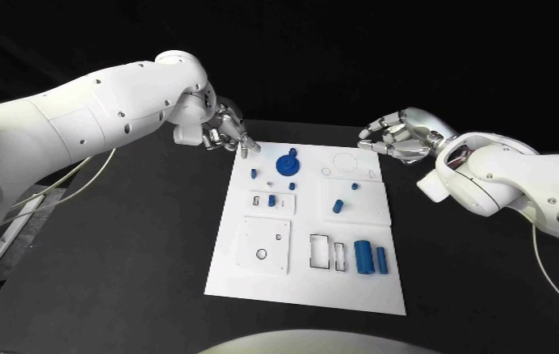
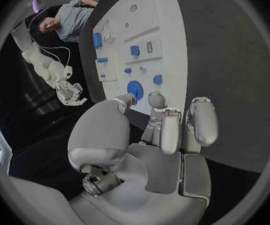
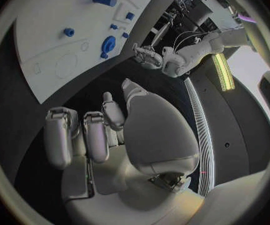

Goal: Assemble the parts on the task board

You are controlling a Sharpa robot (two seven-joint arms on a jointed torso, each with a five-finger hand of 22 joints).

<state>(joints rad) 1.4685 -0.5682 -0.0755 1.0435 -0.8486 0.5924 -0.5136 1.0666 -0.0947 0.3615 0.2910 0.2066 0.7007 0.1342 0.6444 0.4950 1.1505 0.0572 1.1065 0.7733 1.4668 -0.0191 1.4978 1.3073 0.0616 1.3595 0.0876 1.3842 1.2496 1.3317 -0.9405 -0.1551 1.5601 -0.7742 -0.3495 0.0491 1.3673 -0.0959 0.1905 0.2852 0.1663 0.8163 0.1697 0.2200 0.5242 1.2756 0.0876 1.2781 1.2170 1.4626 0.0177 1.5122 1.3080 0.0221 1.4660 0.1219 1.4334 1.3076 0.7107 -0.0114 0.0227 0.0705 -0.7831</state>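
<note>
Board: the flat white rectangular task board (image 1: 350,289) lies in the middle of the black surface (image 1: 128,273), its long sides running away from the robot.
Recesses: near the board's front a square white inset plate (image 1: 264,245) with a small oval hole; beside it two narrow rectangular slots (image 1: 319,250), nothing visible in them.
Parts at front: two blue cylinders (image 1: 363,256) lie side by side just beside the slots, near the board's right edge.
Parts at middle: a small blue peg (image 1: 271,200) sits on a small raised white panel; another small blue piece (image 1: 338,205) rests on the panel to its right.
Parts at far end: a round blue disc with a knob (image 1: 287,163) lies near the far edge, with small blue pegs around it; a faint ring outline (image 1: 346,161) is to its right.
Left hand: the silver left hand (image 1: 218,133) hovers at the board's far left corner, fingers (image 2: 171,130) pointing down toward the board, loosely apart, holding nothing; the wrist view shows them above the edge near the blue disc.
Right hand: the silver right hand (image 1: 396,137) hangs off the board's far right corner over the bare surface, fingers (image 3: 95,135) curled partly but separated, gripping nothing.
Room: wide black surface lies to both sides of the board and in front of it.
</note>
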